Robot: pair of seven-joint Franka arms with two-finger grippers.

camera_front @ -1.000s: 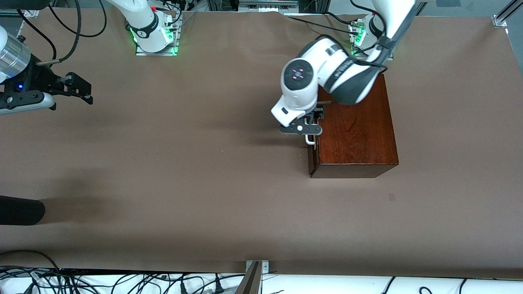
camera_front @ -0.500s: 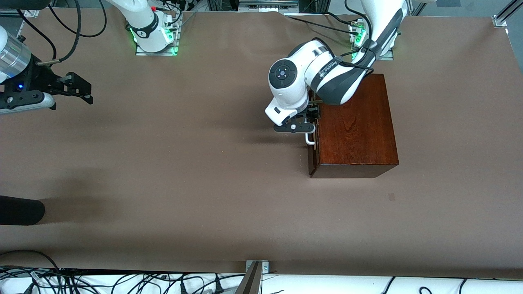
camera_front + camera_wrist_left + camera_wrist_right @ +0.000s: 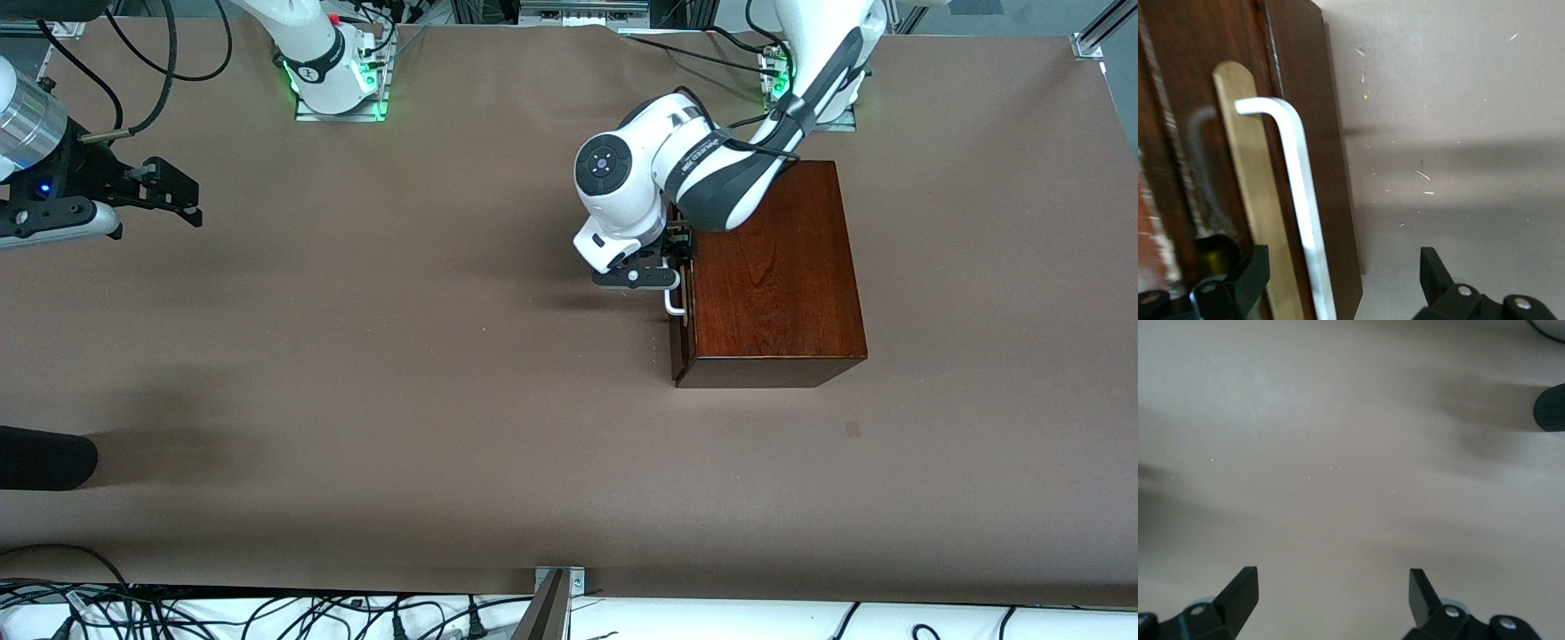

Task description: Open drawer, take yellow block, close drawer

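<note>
The dark mahogany box (image 3: 773, 276) stands at the left arm's end of the table. Its drawer (image 3: 678, 333) is shut, with the dark front facing the right arm's end. The white bar handle (image 3: 676, 304) sticks out of that front. My left gripper (image 3: 662, 283) is at the handle, open. In the left wrist view the handle (image 3: 1301, 200) and the edge of the drawer front (image 3: 1338, 200) lie between the two fingers of the left gripper (image 3: 1341, 260), untouched. The yellow block is hidden. My right gripper (image 3: 188, 197) waits open and empty over the right arm's end of the table; its wrist view (image 3: 1331, 577) shows mostly bare table.
A black cylindrical object (image 3: 44, 458) lies at the table's edge at the right arm's end, and shows in the right wrist view (image 3: 1550, 408). Cables run along the table edge nearest the front camera (image 3: 267, 613). The brown table top (image 3: 400, 311) stretches between the arms.
My left arm's wrist has swung a little toward the right arm's end and the bases, the gripper staying at the handle. The drawer stays shut. The right arm has not moved.
</note>
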